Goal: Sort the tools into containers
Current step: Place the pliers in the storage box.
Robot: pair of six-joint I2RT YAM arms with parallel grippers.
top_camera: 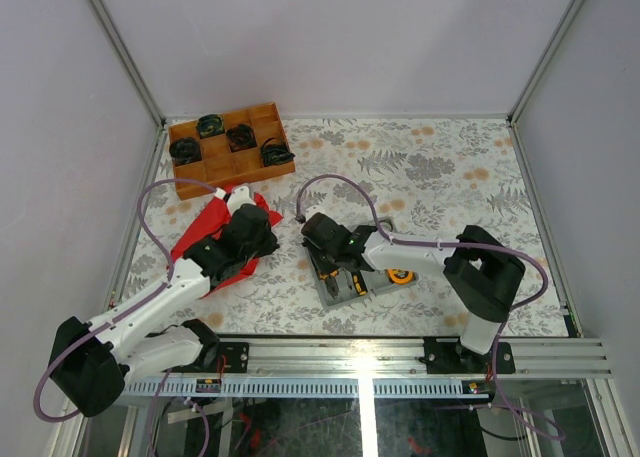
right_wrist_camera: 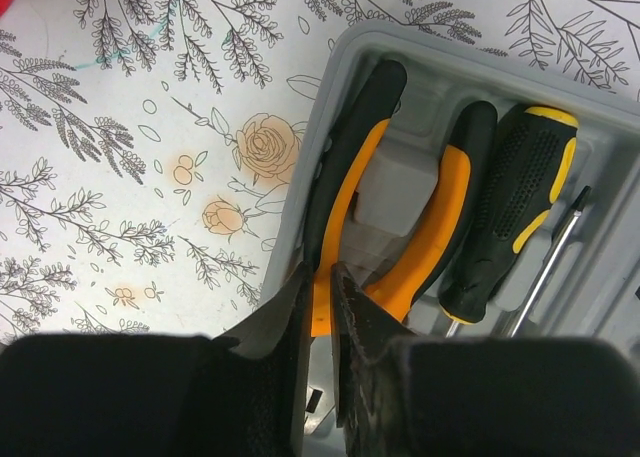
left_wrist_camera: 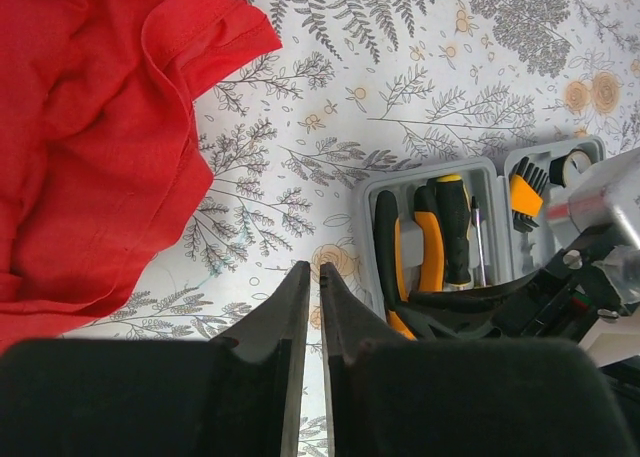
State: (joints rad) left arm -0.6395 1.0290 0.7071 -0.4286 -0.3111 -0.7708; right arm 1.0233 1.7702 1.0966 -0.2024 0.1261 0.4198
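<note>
Right gripper [right_wrist_camera: 320, 277] was at the left handle of the orange-and-black pliers [right_wrist_camera: 350, 157], jaws nearly together; couldn't tell if it was pinching it. Pliers lay in a recess of the flat grey plastic tool case [right_wrist_camera: 395, 182], by the floral table's [left_wrist_camera: 400, 107] near edge, mid-width. Left gripper [left_wrist_camera: 314, 272] clenched, empty, beside the red cloth [left_wrist_camera: 90, 127].

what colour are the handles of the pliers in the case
The pliers have handles that are black outside and orange inside, best seen in the right wrist view.
</note>
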